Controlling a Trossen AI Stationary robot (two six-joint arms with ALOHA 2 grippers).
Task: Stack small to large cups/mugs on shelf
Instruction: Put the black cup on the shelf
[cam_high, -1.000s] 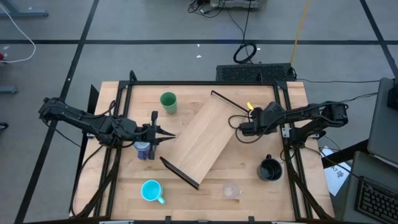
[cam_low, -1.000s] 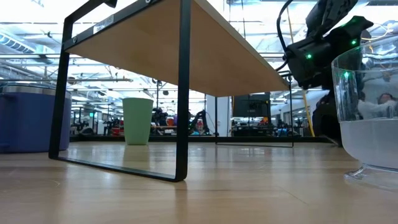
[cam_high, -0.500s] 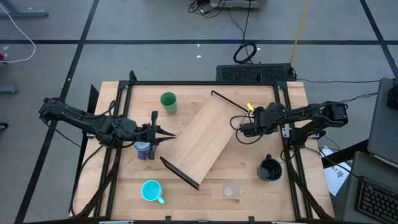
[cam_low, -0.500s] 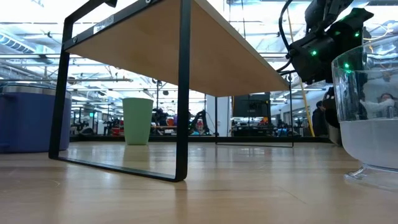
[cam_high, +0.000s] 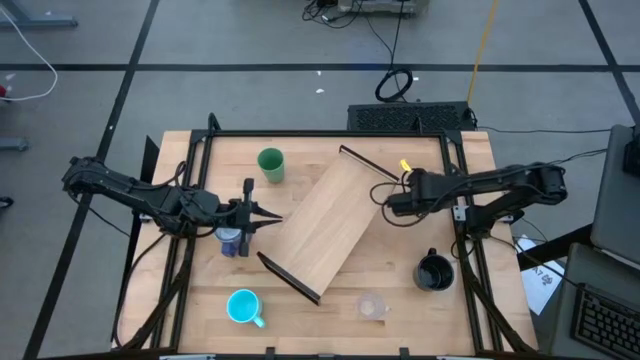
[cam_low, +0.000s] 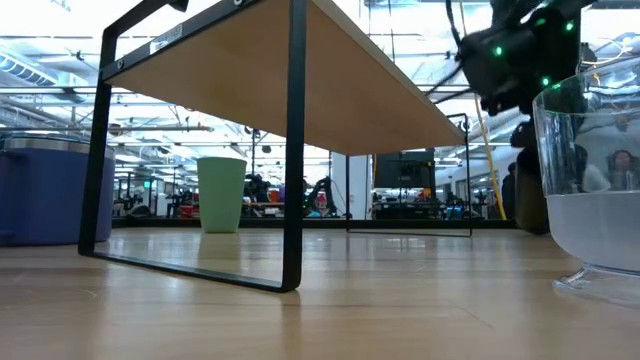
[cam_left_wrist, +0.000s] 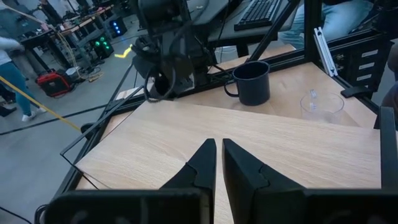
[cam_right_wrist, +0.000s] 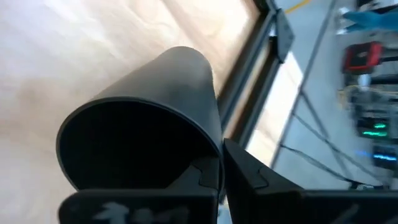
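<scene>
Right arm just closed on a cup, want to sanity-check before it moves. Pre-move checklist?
1. Grip: right gripper is shut on the rim of the tall black cup. ok.
2. Cup upright in the grip: cannot tell.
3. Shelf top bare for placing: ok; it sits diagonally on the table.
4. Left gripper out of the way: it is shut and empty at the shelf's left edge, beside the blue-purple mug. ok.
5. Other cups off the shelf: green tumbler, wide black mug, cyan handled mug and tiny clear cup stand on the table. ok.
</scene>
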